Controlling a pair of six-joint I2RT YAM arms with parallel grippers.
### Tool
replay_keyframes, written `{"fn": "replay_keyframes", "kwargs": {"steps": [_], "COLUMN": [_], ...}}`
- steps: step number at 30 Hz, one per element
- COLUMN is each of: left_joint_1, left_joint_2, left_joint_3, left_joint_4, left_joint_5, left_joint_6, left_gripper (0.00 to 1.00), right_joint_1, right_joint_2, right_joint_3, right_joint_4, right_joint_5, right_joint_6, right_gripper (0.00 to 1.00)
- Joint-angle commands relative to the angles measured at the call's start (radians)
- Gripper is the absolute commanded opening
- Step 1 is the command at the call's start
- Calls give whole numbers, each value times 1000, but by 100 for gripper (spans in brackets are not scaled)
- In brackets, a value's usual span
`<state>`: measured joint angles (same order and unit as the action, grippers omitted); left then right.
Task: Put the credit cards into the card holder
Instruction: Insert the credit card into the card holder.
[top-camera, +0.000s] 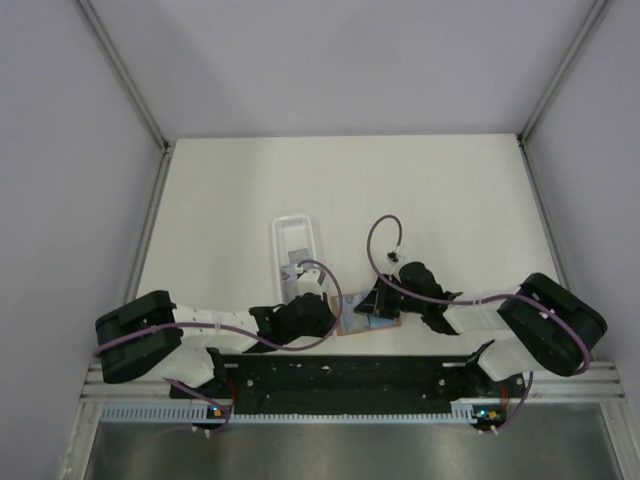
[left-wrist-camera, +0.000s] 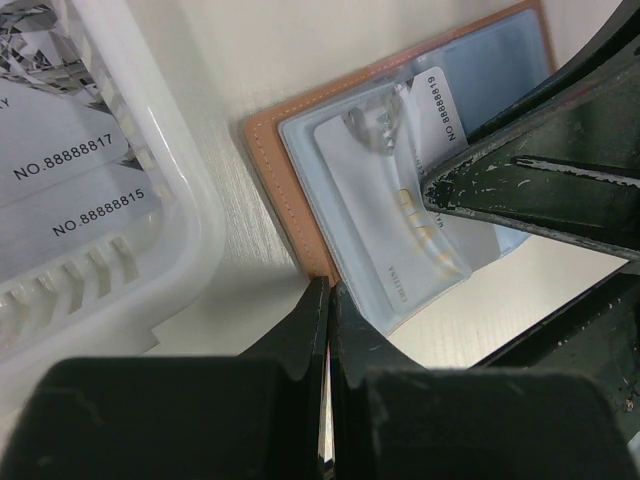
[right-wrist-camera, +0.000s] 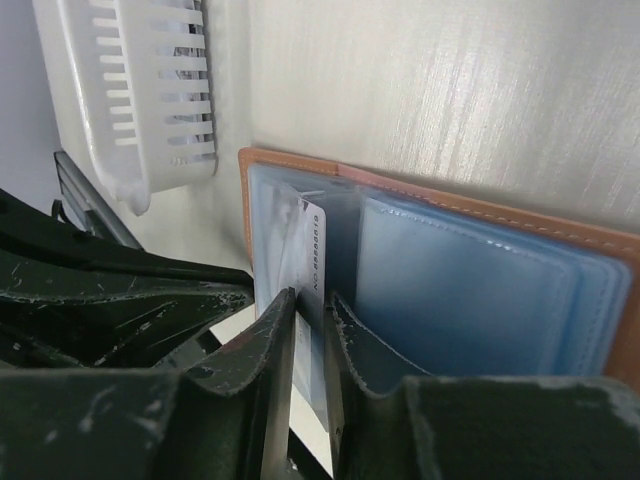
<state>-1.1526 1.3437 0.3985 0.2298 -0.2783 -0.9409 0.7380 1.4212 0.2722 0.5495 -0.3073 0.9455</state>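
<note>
white tray (top-camera: 296, 219) — slotted walls, lying mid-table | table (top-camera: 450, 200) — pale, faintly grained

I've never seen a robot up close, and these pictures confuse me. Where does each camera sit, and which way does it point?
Top external: above and behind the robot, looking down on the pale table; left arm and right arm show.
Left wrist: on the left arm, looking past its shut left gripper at the orange-brown leather-like folding card holder.
Right wrist: on the right arm, looking along the right gripper, a silvery credit card between its jaws.
Shared: both wrist views show the card holder and the slotted white plastic tray.
</note>
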Motion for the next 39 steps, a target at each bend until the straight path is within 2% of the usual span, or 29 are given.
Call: {"fn": "replay_keyframes", "kwargs": {"steps": [1, 4, 5, 7, 13, 16, 18, 20, 24, 39], "left_joint_1": [2, 2, 2, 2, 2, 2, 2, 2, 2, 2], "left_joint_2": [-18, -23, -23, -25, -25, -20, -15, -9, -12, -9], "left_joint_3": [-23, -26, -26, -24, -6, -9, -10, -12, -18, -27], "left_joint_4": [13, 13, 14, 13, -3, 8, 16, 17, 23, 31], "left_joint_5": [-12, -12, -12, -12, -12, -12, -9, -7, -7, -9], "left_joint_6": [4, 5, 7, 5, 19, 21, 16, 13, 10, 10], "left_gripper": [0, 0, 0, 0, 0, 0, 0, 0, 0, 0], "right_joint_1": [23, 26, 26, 29, 29, 29, 29, 29, 31, 81], "right_joint_2": [-51, -119, -143, -177, -235, -235, -222, -197, -154, -59], "right_joint_3": [51, 103, 119, 159, 252, 265, 265, 268, 260, 305], "right_joint_4": [-146, -296, -339, -442, -658, -687, -691, -685, -636, -655], "right_joint_5": [33, 66, 80, 103, 192, 229, 241, 241, 212, 243], "right_joint_6": [-54, -108, -126, -163, -243, -263, -266, -269, -263, -280], "right_gripper": [20, 27, 37, 45, 51, 43, 33, 17, 0, 0]}}
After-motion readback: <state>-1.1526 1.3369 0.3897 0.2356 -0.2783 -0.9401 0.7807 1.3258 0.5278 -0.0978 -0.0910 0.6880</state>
